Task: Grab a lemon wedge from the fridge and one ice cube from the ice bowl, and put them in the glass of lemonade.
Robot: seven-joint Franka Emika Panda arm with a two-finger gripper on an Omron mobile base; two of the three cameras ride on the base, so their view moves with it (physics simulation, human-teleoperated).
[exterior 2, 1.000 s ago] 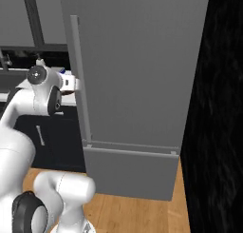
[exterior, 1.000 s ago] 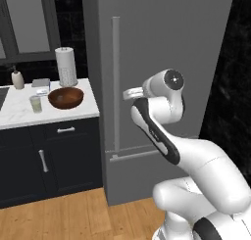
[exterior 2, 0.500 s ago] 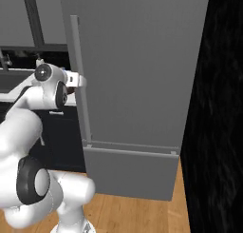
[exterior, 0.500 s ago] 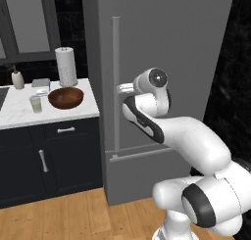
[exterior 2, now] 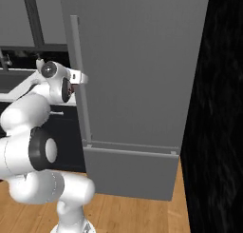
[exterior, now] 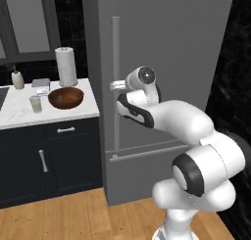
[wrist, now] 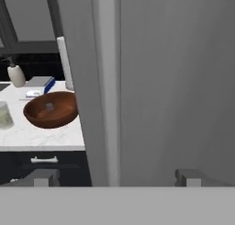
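Observation:
The grey fridge [exterior: 162, 62] stands with its door closed, so the lemon wedge is hidden. My gripper [exterior: 114, 85] is open at the long vertical bar handle [exterior: 115, 53], about halfway up it. In the hand view the handle [wrist: 106, 81] runs up between my two spread fingertips [wrist: 43, 177], with the gripper [wrist: 117, 178] centred on it. Left of the fridge, the brown ice bowl [exterior: 65, 97] sits on the white counter, and a pale ice cube [wrist: 49, 107] lies inside it. The glass of lemonade [exterior: 36, 104] stands just left of the bowl.
A paper towel roll [exterior: 65, 66], a cream soap bottle [exterior: 18, 79] and a small blue-and-white box [wrist: 39, 84] stand at the back of the counter [exterior: 19, 117]. Dark drawer cabinets [exterior: 59, 156] sit below. A black wall [exterior 2: 223, 108] flanks the fridge's right side.
My arm has stretched forward and the gripper has closed in on the fridge handle. Its jaws have stayed wide, and the counter items have not moved.

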